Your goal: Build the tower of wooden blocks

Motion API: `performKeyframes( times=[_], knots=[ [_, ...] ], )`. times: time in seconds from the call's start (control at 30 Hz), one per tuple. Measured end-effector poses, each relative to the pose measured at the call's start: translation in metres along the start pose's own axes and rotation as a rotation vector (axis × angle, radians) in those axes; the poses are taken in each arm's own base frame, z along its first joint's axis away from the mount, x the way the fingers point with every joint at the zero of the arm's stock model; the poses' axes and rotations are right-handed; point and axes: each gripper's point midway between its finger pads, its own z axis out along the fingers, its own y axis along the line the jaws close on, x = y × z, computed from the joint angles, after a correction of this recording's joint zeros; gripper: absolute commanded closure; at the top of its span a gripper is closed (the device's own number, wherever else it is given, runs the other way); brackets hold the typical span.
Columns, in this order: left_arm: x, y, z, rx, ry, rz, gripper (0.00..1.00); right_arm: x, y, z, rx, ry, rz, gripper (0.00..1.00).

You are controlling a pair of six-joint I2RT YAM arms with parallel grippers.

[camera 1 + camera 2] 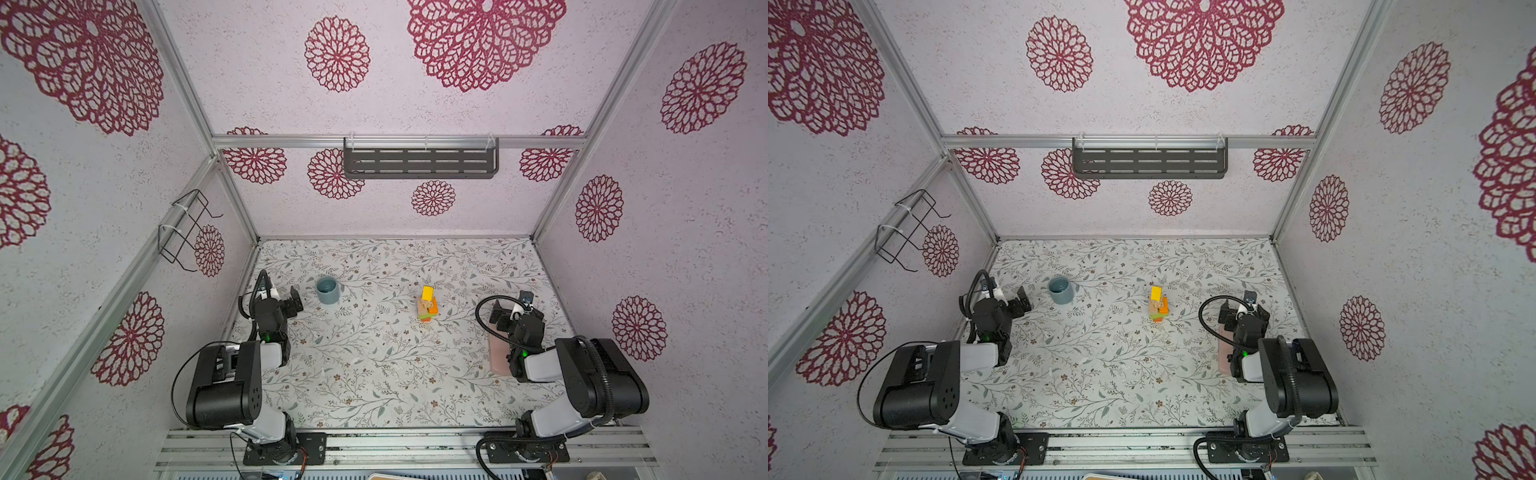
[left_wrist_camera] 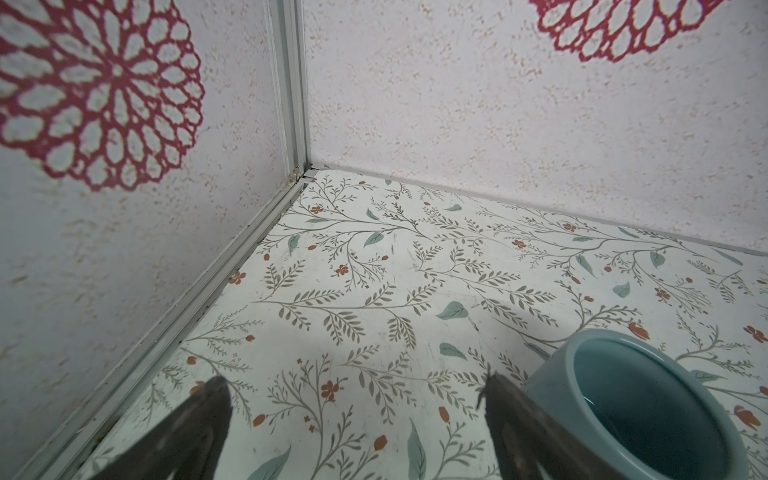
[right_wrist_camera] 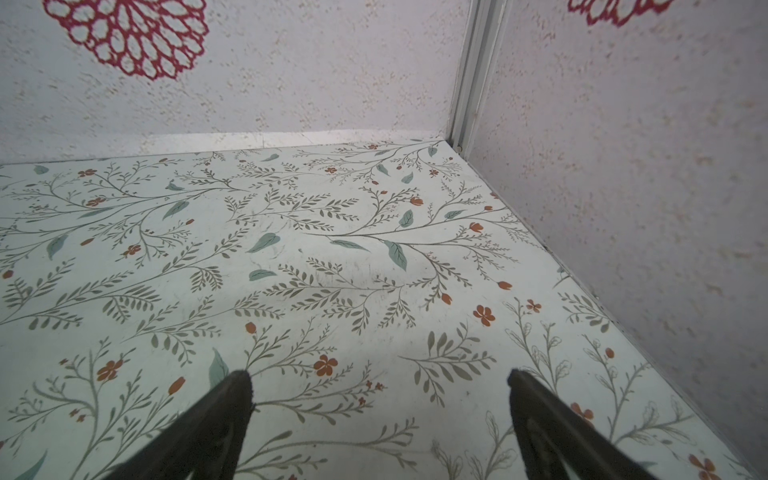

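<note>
Right wrist view first: the right gripper has its two dark fingers spread wide over the bare flowered table, with nothing between them. Over on the other side, the left gripper gapes empty too, and the round grey-blue ceramic mug sits just beside one of its fingers; whether they touch I cannot tell. Between the two grippers, well apart from each, stands the small tower of painted wood blocks: orange at the foot, green, orange and plain wood in the middle, a yellow brick on top, seen in both top views. I spot no loose block anywhere, so I'd call the building as good as done. The job now is to stay clear of it. Best way: arms out at the sides and no sweep through the middle, because that yellow cap looks perched a touch off-centre to me and a nudge could topple it. Under the right arm, behind its gripper, lies the flat pink rounded slab.
</note>
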Motion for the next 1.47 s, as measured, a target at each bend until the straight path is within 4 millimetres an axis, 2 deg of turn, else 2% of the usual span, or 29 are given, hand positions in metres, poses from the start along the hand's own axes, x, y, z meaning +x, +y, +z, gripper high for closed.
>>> performKeyframes(
  times=[1.47],
  knots=[
    [0.0002, -0.0005, 0.0, 0.001, 0.001, 0.0, 0.03, 0.0004, 0.0041, -0.0006, -0.011, 0.001, -0.018, 0.01]
  ],
)
